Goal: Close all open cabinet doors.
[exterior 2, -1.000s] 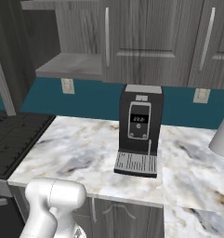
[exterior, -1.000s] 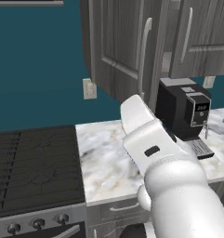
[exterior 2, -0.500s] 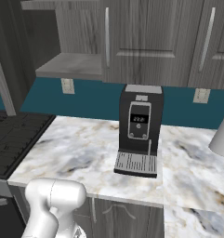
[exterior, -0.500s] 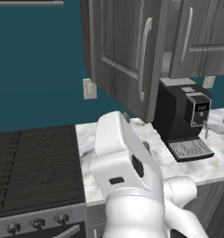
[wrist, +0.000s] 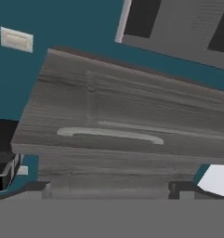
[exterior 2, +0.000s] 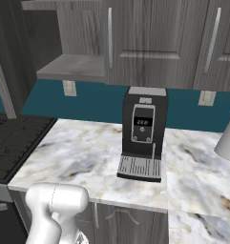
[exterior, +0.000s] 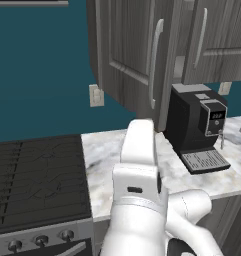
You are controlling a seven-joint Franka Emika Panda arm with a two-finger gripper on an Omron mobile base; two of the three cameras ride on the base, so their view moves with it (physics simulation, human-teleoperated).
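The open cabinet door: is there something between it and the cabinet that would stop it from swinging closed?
Nothing visible does. The open cabinet door hangs above the counter, the coffee machine stands below cabinet level, and the shelf behind the door looks bare.

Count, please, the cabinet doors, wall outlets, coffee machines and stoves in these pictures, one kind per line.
Cabinet doors: more than 3, one open, the others closed
Wall outlets: 2
Coffee machine: 1
Stove: 1
Total: more than 7
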